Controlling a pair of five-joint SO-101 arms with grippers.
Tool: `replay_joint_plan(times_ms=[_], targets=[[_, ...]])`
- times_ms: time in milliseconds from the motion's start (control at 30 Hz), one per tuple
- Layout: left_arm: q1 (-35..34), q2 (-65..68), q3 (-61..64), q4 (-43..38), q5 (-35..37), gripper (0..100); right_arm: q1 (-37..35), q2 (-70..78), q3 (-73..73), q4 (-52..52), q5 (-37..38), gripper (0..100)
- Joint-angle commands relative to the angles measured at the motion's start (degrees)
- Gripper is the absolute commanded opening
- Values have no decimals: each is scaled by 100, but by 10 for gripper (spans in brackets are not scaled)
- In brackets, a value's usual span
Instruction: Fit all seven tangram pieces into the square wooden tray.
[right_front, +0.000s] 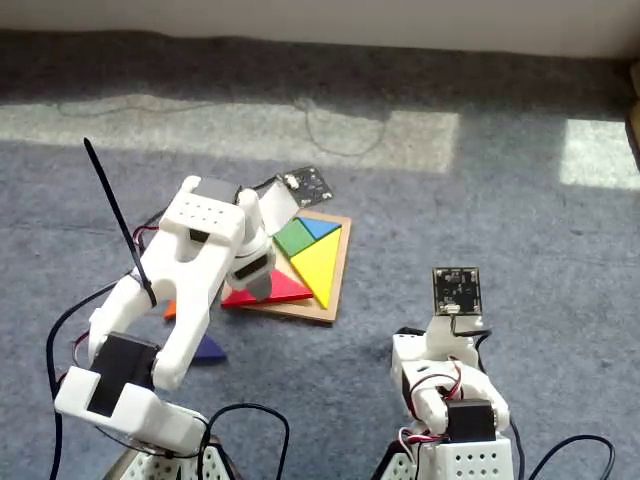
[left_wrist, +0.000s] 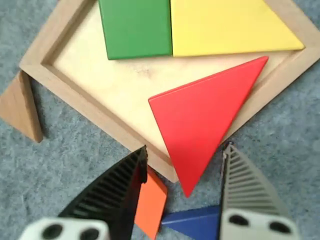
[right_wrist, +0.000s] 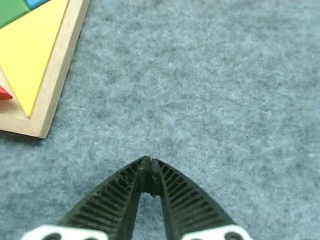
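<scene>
Cams: one overhead, two wrist.
Overhead looks down from afar; both wrist cams close, facing down; all share the tray (right_front: 341, 268).

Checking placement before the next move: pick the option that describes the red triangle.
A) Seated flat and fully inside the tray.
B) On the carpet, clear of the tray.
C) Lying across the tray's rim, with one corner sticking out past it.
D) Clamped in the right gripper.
C: the red triangle overlaps the rim of the tray, and its corner pokes out past the frame, at the open left gripper.
</scene>
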Motion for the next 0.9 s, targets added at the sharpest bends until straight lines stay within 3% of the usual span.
replay_joint_plan(times_ms=[0,300,400,567,867], targets=[[-198,-92,110,-149,-26,235,75,-101,769,40,-9,6],[-127,-40,673,-1407,35,235,75,-101,769,40,-9,6],[-31,-92,629,-1451,466,235,75,-101,769,40,-9,6],[92,-215,497,-1415,580,235,75,-101,769,40,-9,6],[84,-1121,479,-1451,1732,235,75,-101,769,40,-9,6]])
